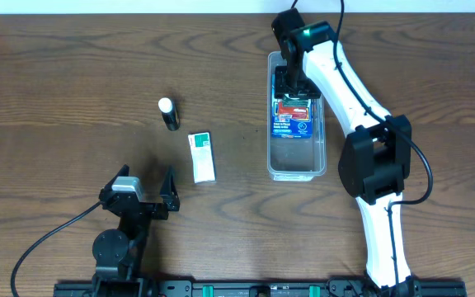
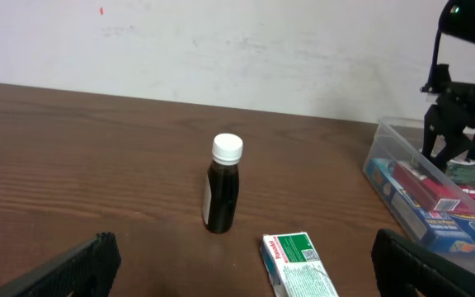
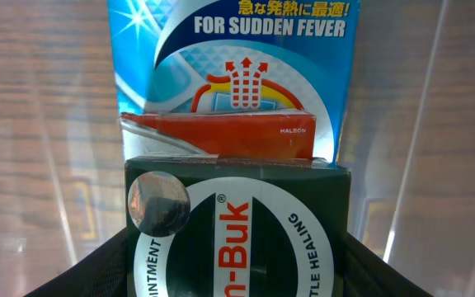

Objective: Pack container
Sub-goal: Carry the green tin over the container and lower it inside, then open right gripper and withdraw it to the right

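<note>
The clear plastic container (image 1: 297,165) lies at the right of the table, long side running front to back. Inside it are a blue fever-patch box (image 1: 293,124) and a red box (image 1: 296,108) on top of it. My right gripper (image 1: 292,82) is over the container's far end, shut on a dark green ointment box (image 3: 237,231) just above the red box (image 3: 221,132). My left gripper (image 1: 148,194) is open and empty at the front left. A dark bottle with a white cap (image 1: 169,114) and a white-and-green box (image 1: 202,156) are on the table.
In the left wrist view the bottle (image 2: 223,194) stands upright ahead. The white-and-green box (image 2: 299,264) lies flat between my left fingers' line and the container (image 2: 383,136). The table's back edge is just behind the container.
</note>
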`<state>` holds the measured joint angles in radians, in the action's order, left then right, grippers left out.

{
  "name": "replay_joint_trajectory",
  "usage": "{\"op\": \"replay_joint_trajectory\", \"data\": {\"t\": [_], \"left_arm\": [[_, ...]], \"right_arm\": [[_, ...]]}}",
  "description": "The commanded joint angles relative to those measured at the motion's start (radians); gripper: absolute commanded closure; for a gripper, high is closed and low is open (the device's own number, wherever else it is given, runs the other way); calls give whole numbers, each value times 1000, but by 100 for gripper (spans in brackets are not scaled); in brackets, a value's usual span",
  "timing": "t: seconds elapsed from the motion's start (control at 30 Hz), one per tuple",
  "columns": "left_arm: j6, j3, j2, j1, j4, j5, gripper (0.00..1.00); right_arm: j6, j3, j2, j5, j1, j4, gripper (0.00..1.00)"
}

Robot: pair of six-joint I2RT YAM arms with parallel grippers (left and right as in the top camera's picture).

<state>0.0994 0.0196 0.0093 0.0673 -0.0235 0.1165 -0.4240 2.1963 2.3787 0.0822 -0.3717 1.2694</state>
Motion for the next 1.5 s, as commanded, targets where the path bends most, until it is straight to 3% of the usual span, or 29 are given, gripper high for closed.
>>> {"op": "replay_joint_trajectory", "data": {"t": [0.0, 0.5, 0.77, 0.93, 1.0, 1.17, 1.47], "left_arm": [[-16, -16, -5, 3, -36, 11, 2], [-16, -16, -5, 3, -36, 11, 2], [-16, -16, -5, 3, -36, 11, 2], [-16, -16, -5, 3, -36, 11, 2], [-16, -16, -5, 3, -36, 11, 2], [-16, -16, -5, 3, -36, 11, 2], [-16, -16, -5, 3, -36, 11, 2]], "right_arm": [[14, -32, 2, -11, -7, -10, 43], [48, 13, 2, -11, -7, 1, 25], [63, 238, 2, -12, 10, 134, 20], [67, 428, 2, -11, 33, 253, 9], [67, 504, 2, -11, 55, 302, 1], [76, 587, 2, -3, 161, 383, 1], [108, 530, 2, -46, 427, 429, 1]]}}
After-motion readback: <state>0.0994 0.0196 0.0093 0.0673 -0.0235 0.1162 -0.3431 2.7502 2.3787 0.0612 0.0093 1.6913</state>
